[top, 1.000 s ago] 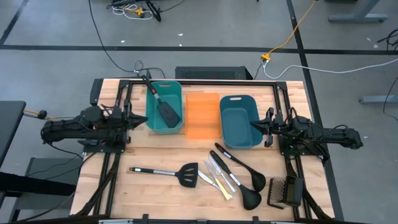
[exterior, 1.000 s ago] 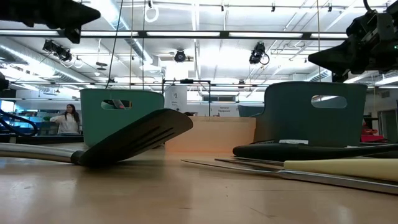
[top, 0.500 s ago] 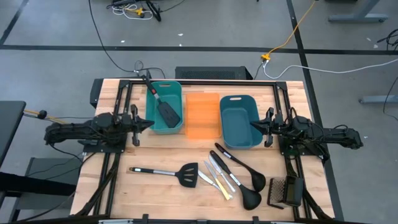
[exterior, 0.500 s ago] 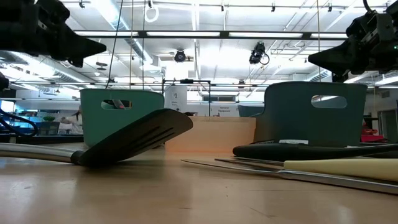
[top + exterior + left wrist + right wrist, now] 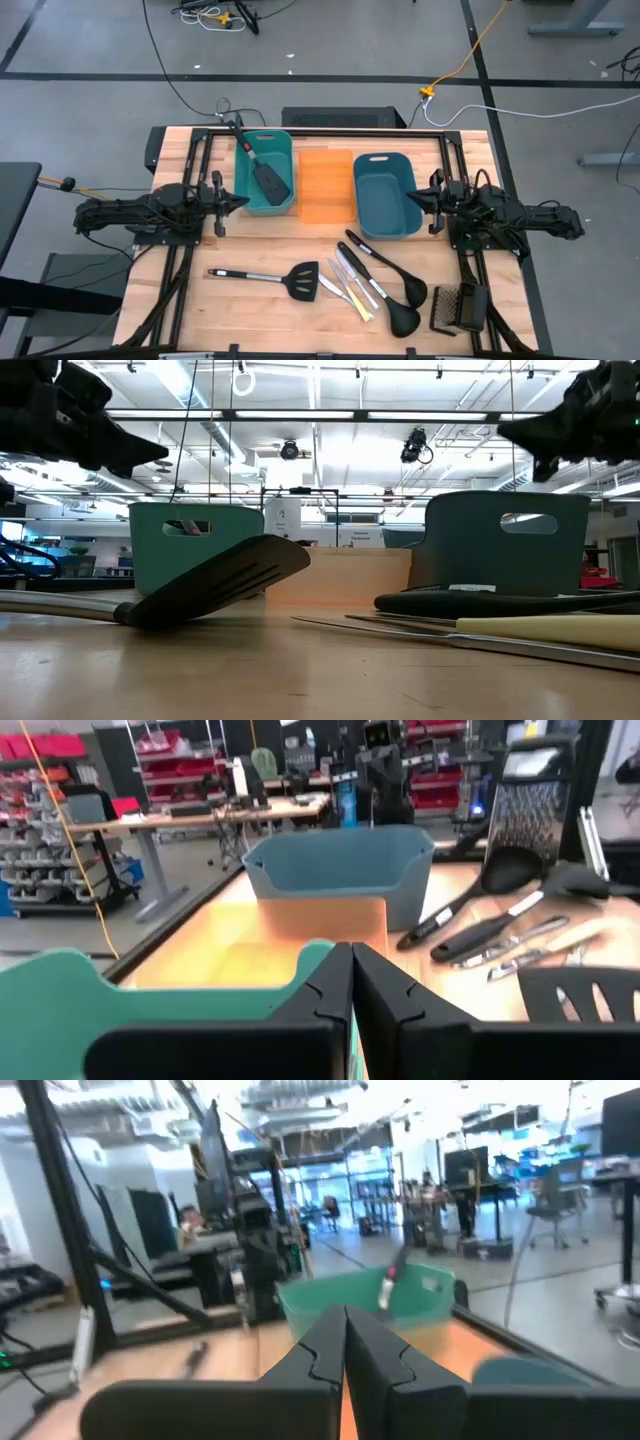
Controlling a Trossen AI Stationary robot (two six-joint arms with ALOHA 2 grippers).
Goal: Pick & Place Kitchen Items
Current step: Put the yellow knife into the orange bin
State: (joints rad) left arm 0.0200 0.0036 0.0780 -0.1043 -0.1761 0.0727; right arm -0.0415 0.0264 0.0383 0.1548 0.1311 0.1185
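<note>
One black slotted spatula [image 5: 268, 182] already rests in the teal tub [image 5: 283, 146]; the other slotted spatula [image 5: 268, 277] lies on the bare worktop [image 5: 180, 310], long axis running across it, handle toward the left side. The left tool [image 5: 238, 200], clenched on nothing, hovers beside the teal tub, so that spatula lies toward the worktop's front edge from it, probably the left arm's pick. The right tool [image 5: 417, 198], also clenched and empty, hangs at the blue tub [image 5: 402, 160], nearer the ladles [image 5: 395, 285] and knives [image 5: 350, 285].
</note>
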